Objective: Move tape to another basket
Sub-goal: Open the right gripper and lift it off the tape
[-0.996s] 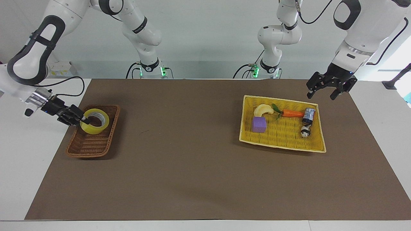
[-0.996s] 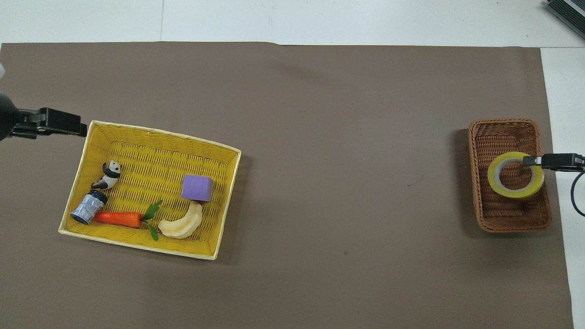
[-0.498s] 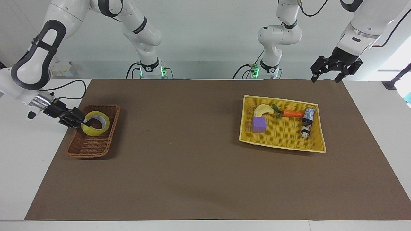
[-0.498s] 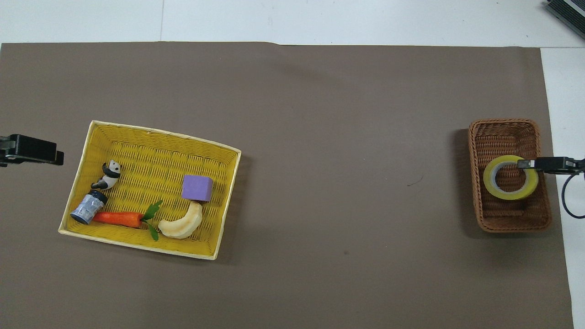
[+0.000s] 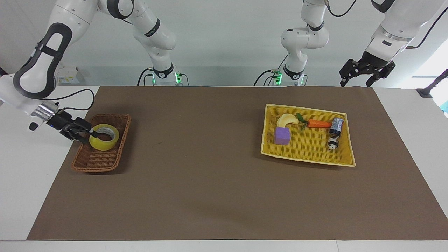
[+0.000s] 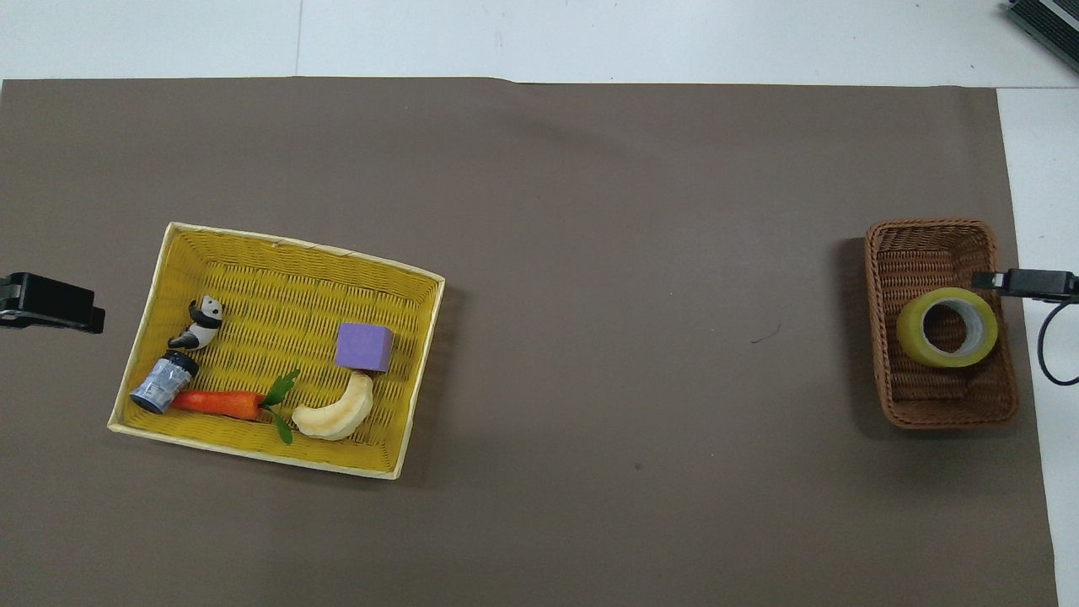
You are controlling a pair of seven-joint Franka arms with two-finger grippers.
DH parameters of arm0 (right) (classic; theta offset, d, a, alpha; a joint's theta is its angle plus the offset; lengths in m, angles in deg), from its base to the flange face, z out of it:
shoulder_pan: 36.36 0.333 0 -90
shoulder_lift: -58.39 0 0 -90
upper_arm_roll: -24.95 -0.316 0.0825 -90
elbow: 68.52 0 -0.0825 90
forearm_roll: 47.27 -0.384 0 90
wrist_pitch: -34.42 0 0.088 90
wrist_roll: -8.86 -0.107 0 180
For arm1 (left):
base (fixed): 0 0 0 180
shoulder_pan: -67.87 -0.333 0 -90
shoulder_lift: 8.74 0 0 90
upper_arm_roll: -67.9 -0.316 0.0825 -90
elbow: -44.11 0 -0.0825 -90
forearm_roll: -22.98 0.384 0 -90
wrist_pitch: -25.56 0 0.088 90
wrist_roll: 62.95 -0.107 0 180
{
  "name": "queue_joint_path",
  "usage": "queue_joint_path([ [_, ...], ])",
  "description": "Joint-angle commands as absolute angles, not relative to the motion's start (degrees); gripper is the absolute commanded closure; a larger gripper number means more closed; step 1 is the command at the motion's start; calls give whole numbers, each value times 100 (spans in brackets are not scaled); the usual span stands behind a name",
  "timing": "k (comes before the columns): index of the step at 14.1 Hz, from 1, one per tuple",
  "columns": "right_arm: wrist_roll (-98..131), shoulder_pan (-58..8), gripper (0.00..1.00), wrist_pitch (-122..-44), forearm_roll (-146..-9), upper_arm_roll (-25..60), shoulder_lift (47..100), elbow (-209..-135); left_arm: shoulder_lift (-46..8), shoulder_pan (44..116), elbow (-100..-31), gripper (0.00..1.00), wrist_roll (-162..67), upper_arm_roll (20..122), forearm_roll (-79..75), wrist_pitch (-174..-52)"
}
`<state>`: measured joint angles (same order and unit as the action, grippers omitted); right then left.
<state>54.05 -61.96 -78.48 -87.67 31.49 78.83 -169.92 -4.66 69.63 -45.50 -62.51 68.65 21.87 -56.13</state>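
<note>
The yellow tape [image 5: 104, 137] lies flat in the brown wicker basket [image 5: 96, 169], toward its end nearer the robots. It also shows in the overhead view [image 6: 947, 327], inside the basket [image 6: 877, 354]. My right gripper [image 5: 89, 135] is low at the basket's outer rim, its fingers open beside the tape's edge, and no longer closed on the roll. In the overhead view the right gripper [image 6: 982, 280] sits just off the tape. My left gripper [image 5: 354, 84] hangs open and empty, raised over the table's edge beside the yellow basket; its tip shows in the overhead view [image 6: 88, 310].
A flat yellow woven basket [image 5: 308, 109] at the left arm's end holds a purple block [image 5: 282, 135], a banana [image 5: 287, 120], a carrot [image 5: 317, 123], a small can [image 5: 337, 125] and a panda figure [image 5: 332, 142]. A brown mat covers the table.
The tape has dropped from a tilted hold to lie flat in the brown basket, and the right gripper has drawn off it. The left gripper has risen and pulled back toward the robots.
</note>
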Motion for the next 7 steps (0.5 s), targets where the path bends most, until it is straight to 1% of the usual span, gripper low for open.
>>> queue_joint_path([
  [1,5483,-5660,0,-8946,-8656,3136,7940,-16565,-496,6928,-4431,0,-6190,6887,2351,-5538],
  [2,5483,-5501,0,-9177,-8456,3136,7922,-16477,-470,6911,-4466,0,-6102,6887,2351,-5582],
  [3,5439,-5395,0,-9240,-8210,3128,7922,-16328,-452,6893,-4501,0,-6049,6895,2325,-5608],
  [5,5124,-5175,0,-9232,-7901,3154,7879,-16142,-452,6902,-4510,0,-6014,6895,2307,-5661],
  [7,4520,-4842,0,-9241,-7079,3154,7695,-16115,-452,6902,-4510,0,-6066,6896,2298,-5661],
])
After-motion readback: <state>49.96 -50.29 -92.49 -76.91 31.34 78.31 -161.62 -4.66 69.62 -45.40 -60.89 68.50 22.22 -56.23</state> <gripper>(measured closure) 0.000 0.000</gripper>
